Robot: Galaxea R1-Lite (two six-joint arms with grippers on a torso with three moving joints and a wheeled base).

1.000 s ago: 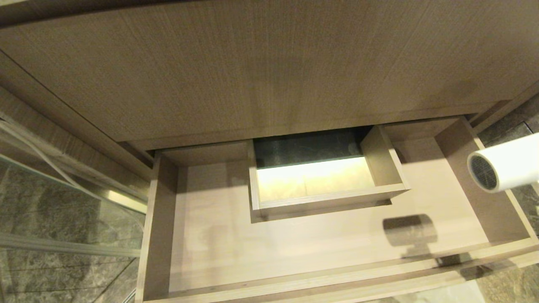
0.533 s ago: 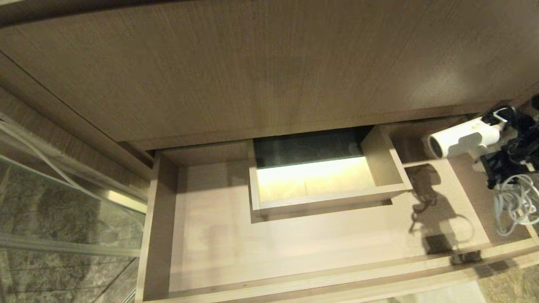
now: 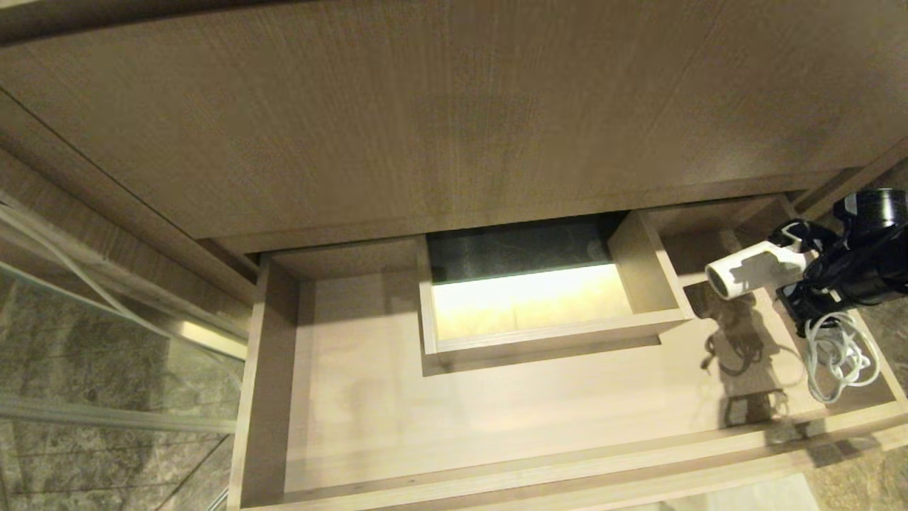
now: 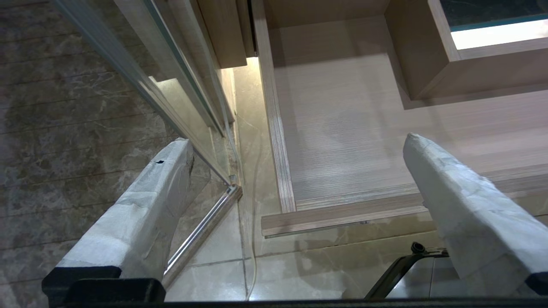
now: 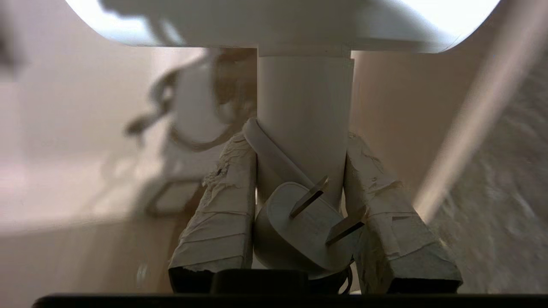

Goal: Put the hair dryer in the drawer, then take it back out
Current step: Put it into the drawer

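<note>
The drawer (image 3: 496, 426) stands pulled out beneath the taller wood-grain panel (image 3: 425, 121), its floor bare and its boxed cutout (image 3: 539, 312) in the middle.

The hair dryer (image 3: 753, 270) hangs over the drawer's right end, above the floor and not resting on it; its shadow falls on the wood below. It is carried by the right pincer (image 3: 816, 280), which comes in from the right side. In the right wrist view the two wrapped fingers (image 5: 222, 214) are clamped on either side of the white handle (image 5: 302, 119), with the plug (image 5: 299, 231) lodged between them.

Key relation: the barrel lies roughly level, its long axis running across the drawer, the grey grille end pointing toward the cutout and the handle end toward the pincer. The dryer thus sits just ahead of the pincer, on the cutout side. The bundled cord (image 3: 840, 355) dangles below the pincer, over the drawer's right front corner.

The left pincer (image 4: 295, 184) is spread wide and empty, off the drawer's left front corner above the stone floor (image 4: 64, 107), far from the dryer. The right arm is plainly the nearer.

Judgement: the placing step is under way; the remaining move is downward, with the loose cord liable to catch the drawer's front rim.
</note>
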